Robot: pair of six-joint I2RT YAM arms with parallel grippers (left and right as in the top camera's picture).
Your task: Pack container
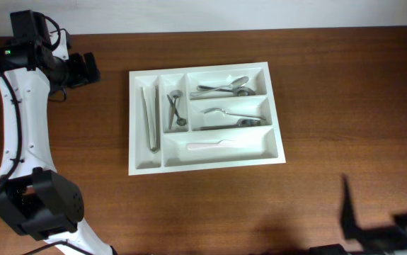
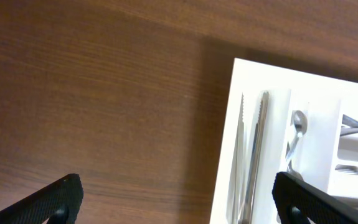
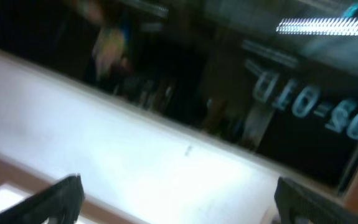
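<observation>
Overhead: left hand point(image 1: 86, 69) spread wide off the container point(image 1: 134, 142) corner; right hand point(image 3: 177, 186) also wide.

robot lab: left arm point(image 1: 20, 120) at wooden table point(image 1: 345, 92), white wall point(image 3: 166, 165).

Your overhead view is sharp and evenly lit; the container point(image 1: 253, 147) throws a soft shadow; your right wrist view is dim, blurred.
</observation>
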